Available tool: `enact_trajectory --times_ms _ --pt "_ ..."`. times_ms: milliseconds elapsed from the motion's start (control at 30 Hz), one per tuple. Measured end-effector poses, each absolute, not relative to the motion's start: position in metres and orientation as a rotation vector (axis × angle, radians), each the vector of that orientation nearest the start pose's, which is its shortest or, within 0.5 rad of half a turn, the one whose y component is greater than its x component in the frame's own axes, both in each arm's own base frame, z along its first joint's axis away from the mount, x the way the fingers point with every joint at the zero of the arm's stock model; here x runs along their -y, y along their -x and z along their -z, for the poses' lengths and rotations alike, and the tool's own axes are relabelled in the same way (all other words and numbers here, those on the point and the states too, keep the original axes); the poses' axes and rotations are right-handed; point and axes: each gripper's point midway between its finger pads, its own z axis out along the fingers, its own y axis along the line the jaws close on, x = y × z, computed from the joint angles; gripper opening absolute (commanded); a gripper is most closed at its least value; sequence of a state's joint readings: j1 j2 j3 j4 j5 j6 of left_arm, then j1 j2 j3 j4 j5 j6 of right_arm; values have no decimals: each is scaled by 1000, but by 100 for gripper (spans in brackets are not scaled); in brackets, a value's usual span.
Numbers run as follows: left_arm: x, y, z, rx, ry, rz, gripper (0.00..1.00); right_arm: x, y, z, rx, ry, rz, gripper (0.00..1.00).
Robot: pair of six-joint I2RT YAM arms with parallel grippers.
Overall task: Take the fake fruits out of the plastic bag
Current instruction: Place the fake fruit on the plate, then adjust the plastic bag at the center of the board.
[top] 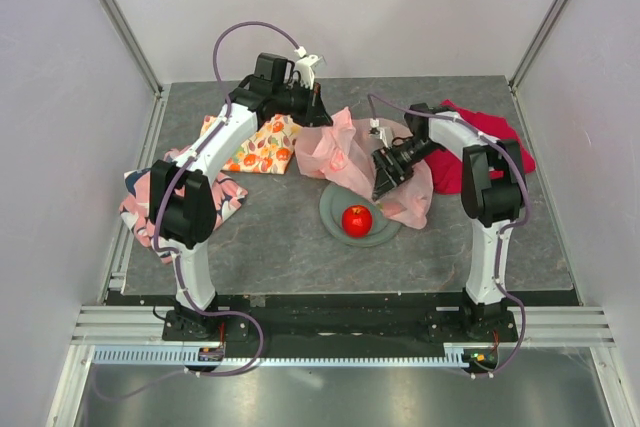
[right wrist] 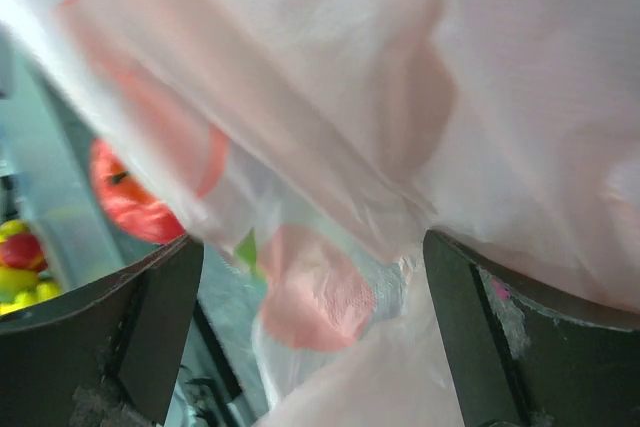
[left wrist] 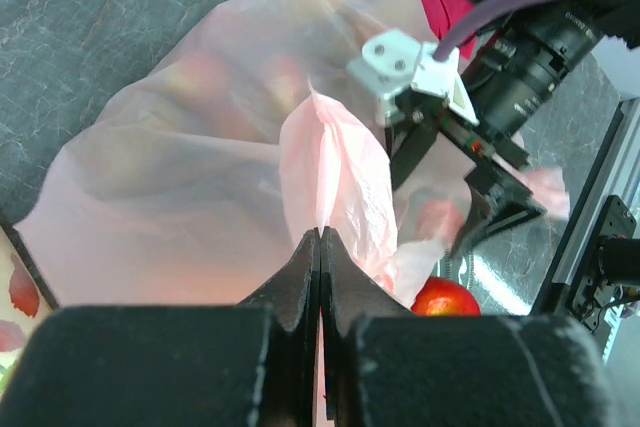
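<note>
While the left gripper clamps a raised fold of the plastic bag, the right gripper gapes wide against the film. One red apple sits out on the grey plate. Reddish fruits blur inside the pale-pink, crinkly bag, mid-table. Next, I'd say: reach in and close on one.

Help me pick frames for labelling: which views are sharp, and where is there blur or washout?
Top external: sharp and evenly lit, the red apple crisp. Left wrist: plastic bag folds reasonably clear, the left gripper soft near the lens. Right wrist: badly blurred, the bag fills the view, washed out at upper left.
</note>
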State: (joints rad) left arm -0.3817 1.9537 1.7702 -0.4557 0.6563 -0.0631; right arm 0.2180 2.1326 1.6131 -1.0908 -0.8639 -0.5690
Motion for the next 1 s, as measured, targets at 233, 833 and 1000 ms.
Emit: enact_trajectory --times_ms 233,833,1000 --pt "297 -447 -243 -2023 -726 958 2 -174 -362 -61 -2589 996 -979 98" --pt "278 -370 -301 -1904 -847 1022 2 -157 -435 -245 -2173 770 -672 98" --pt "261 -331 -302 -1902 -910 997 2 -164 -411 -299 -2057 771 -719 98"
